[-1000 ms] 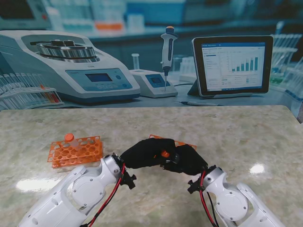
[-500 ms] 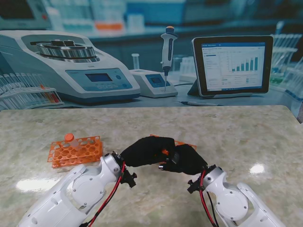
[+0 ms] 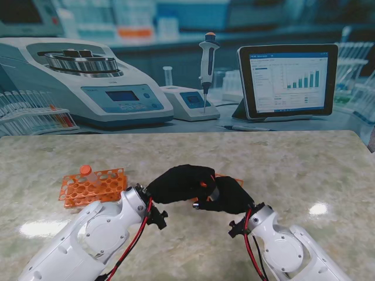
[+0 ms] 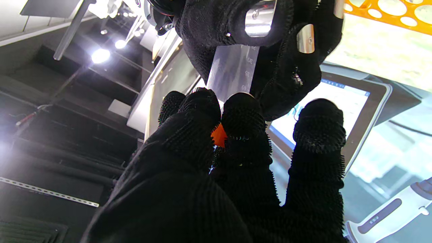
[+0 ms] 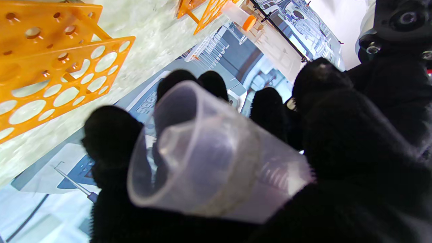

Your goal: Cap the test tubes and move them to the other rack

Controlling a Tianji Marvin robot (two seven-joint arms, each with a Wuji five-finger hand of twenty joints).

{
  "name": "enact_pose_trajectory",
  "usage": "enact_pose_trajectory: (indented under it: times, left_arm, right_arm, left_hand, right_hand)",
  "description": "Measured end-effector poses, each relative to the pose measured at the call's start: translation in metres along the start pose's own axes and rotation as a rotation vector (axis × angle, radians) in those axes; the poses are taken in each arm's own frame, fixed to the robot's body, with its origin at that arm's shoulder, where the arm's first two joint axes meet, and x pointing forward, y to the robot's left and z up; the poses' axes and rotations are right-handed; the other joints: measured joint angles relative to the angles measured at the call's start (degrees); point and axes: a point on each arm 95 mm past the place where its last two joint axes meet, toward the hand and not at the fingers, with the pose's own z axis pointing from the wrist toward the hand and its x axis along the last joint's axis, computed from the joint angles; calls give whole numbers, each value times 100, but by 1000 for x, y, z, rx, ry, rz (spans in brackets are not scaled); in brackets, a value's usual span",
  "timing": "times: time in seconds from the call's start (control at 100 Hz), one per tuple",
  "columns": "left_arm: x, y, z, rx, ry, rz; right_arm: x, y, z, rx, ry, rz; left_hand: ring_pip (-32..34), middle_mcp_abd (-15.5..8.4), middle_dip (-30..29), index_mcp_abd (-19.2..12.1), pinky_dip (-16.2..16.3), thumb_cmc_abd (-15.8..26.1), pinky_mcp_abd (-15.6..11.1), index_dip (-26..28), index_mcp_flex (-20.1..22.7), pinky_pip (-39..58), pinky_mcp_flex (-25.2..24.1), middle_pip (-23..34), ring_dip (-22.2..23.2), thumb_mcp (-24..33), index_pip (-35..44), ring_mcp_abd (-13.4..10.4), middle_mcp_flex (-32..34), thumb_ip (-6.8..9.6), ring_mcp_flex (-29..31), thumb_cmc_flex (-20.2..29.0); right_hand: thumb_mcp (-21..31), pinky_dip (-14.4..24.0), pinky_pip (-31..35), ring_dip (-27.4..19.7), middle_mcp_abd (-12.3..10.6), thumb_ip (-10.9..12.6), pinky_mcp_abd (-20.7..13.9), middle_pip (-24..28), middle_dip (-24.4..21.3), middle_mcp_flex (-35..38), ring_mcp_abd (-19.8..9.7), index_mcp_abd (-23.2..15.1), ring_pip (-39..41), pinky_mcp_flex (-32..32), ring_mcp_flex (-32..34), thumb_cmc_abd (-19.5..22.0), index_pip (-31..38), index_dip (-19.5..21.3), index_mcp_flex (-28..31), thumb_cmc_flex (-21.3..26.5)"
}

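Two robot hands (image 3: 202, 188) meeting, tube (image 5: 216, 158) gripped, cap (image 4: 219, 135) mostly hidden

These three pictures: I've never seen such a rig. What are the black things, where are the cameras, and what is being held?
The black things are two gloved robot hands. The wide picture looks down from the robot's stand: left hand and right hand meet above a marble-patterned table. The others come from cameras on each wrist. The right hand grips a clear test tube; the left hand pinches an orange cap at its end. An orange rack stands on the left, holding one capped tube. A second rack lies behind the hands.
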Motion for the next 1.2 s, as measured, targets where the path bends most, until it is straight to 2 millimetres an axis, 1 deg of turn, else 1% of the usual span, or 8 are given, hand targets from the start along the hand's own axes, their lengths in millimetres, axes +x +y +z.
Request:
enact_pose_trajectory:
  times: [0.06, 0.13, 0.22, 0.61, 0.79, 0.89, 0.99, 1.2]
  left_arm:
    - [1, -1, 0, -1, 2, 4]
    - [2, -3, -1, -3, 4, 7]
    - [3, -5, -1, -3, 7, 12]
    - [8, -13, -5, 9, 16, 40]
    - [11, -17, -6, 6, 19, 48]
    - [11, -18, -7, 4, 20, 48]
    - [12, -18, -7, 3, 21, 46]
    - [11, -17, -7, -6, 17, 33]
  right_arm:
    - [1, 0, 1, -1, 2, 0]
    - [1, 0, 1, -3, 3, 0]
    - [1, 0, 2, -8, 3, -4]
    - [1, 0, 4, -12, -10, 0]
    - [1, 0, 5, -11, -14, 10]
    - [0, -2, 5, -6, -21, 24]
    - [0, -3, 6, -2, -30, 30]
    - [0, -3, 6, -22, -31, -28]
  left_hand:
    - [-2, 0, -44, 0, -1, 0, 1, 0, 4, -1, 8, 38, 0, 0, 0, 1, 0, 0, 0, 0]
    - [-3, 2, -52, 0, -1, -3, 1, 0, 18, -1, 8, 52, 0, 0, 0, 29, 0, -1, 0, 0]
    - [-19, 2, -57, 0, -2, -6, 3, 0, 47, -3, 9, 56, 0, 1, 0, 40, 0, -1, 66, 0]
    - [-69, 2, -60, 0, -4, -11, 23, 0, 81, -69, 10, 58, 0, 4, 1, 48, 0, -3, 66, 0]
    - [-72, 2, -63, 0, -4, -47, 24, 0, 109, -74, 10, 58, 0, 16, 1, 58, 0, -5, 66, 0]
    - [-77, 2, -79, 0, -4, -62, 25, -1, 111, -74, 5, 58, 0, 43, 33, 101, 0, -6, 66, 0]
    - [-140, 2, -113, 1, -4, -63, 25, -23, 112, -74, -45, 58, 0, 46, 34, 175, -2, -6, 66, 0]
    - [-280, 2, -115, 48, -4, -63, 25, -252, 118, -74, -214, -53, -1, 76, -47, 357, -35, -6, 65, 0]
  right_hand:
    - [-2, 0, -140, -73, 46, 0, 17, -117, -84, -70, 62, 0, -391, -164, 0, 57, -144, -464, -86, 0]
    - [-2, 0, -236, -102, 51, 0, 90, -210, -143, -130, 91, 23, -605, -288, 0, 57, -71, -552, -133, 0]
    - [-85, 0, -452, -165, 122, 0, 204, -482, -305, -270, 181, 149, -1246, -611, 0, 78, -215, -1099, -283, 0]
    - [-99, 0, -529, -167, 133, 0, 323, -595, -499, -417, 277, 310, -1639, -863, -5, 184, -309, -1591, -283, 0]
    - [-128, 2, -529, -114, 148, 0, 327, -595, -501, -417, 298, 310, -1719, -892, -6, 674, -166, -1680, -283, 520]
    - [-629, 4, -523, -109, 244, -50, 383, -589, -494, -394, 351, 434, -1719, -895, -6, 1171, -131, -1685, -350, 1005]
    - [-842, 15, -447, -44, 352, -146, 385, -566, -567, -306, 373, 612, -1615, -734, -6, 1474, -109, -1595, -397, 1104]
    - [-103, 3, -374, -37, 358, -453, 237, -604, -854, 3, 294, 672, -805, -108, 4, 1486, -225, -1169, -337, 806]
